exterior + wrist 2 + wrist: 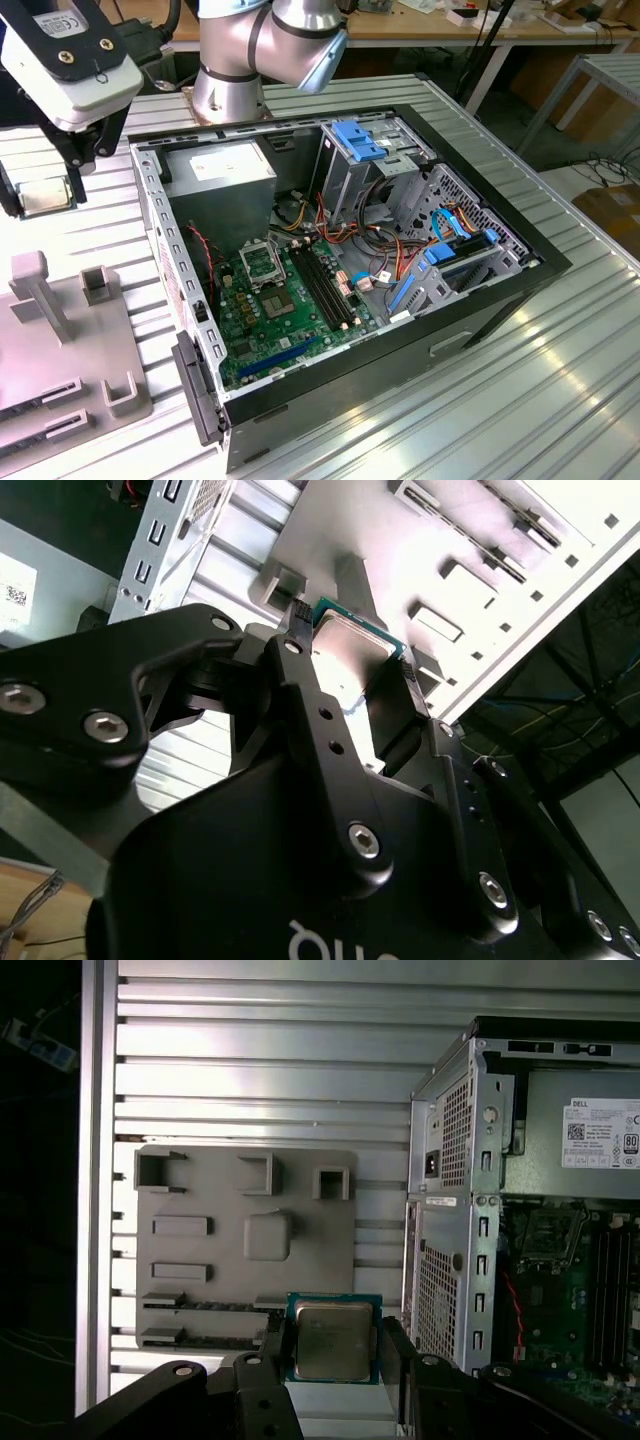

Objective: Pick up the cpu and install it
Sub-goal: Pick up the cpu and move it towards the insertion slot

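Clenched tight on the cpu [333,1338] with both fingers [392,1348], pinching two opposite edges. Hangs in the gripper [45,190] outside the computer case [150,210], just off the perforated wall next to the power supply [220,170]. Loads of open room out there, free air all round the chip apart from those two black fingers.

Flat little square, dull silver metal top, thin greenish rim.

Below, beside the case: a grey moulded fixture plate [240,1240] with blocky pockets and slots, resting on the ribbed aluminium worktop [500,400].

As for the case, lies on its side, open on top, with a black rim and thin steel walls. Packed inside: green motherboard [260,320] carrying the square black socket [262,262] in its metal frame, long black memory slots [325,290] just beside that, then a tangle of coloured cables [370,225] and blue-tabbed drive bays [360,140] at the case's far end from the plate. Socket well apart from the chip.
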`<state>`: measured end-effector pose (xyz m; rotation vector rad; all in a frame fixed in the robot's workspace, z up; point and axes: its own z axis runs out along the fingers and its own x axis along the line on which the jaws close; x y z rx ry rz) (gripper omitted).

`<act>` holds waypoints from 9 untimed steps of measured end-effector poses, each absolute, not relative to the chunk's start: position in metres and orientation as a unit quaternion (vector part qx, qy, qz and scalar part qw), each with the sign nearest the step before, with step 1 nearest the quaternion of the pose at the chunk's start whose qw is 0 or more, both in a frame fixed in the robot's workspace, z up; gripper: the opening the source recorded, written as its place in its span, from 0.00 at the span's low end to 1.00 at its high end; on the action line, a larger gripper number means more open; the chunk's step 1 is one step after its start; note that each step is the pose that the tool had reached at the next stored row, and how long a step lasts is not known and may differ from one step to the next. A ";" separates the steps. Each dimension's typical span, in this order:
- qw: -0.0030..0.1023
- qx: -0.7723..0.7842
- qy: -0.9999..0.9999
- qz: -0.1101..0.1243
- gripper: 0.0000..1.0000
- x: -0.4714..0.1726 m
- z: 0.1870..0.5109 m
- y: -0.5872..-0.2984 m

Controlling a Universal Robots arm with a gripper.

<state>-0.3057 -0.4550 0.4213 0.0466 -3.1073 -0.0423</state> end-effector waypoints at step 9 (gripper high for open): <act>0.017 0.015 -1.000 -0.014 0.47 -0.299 0.421 -0.456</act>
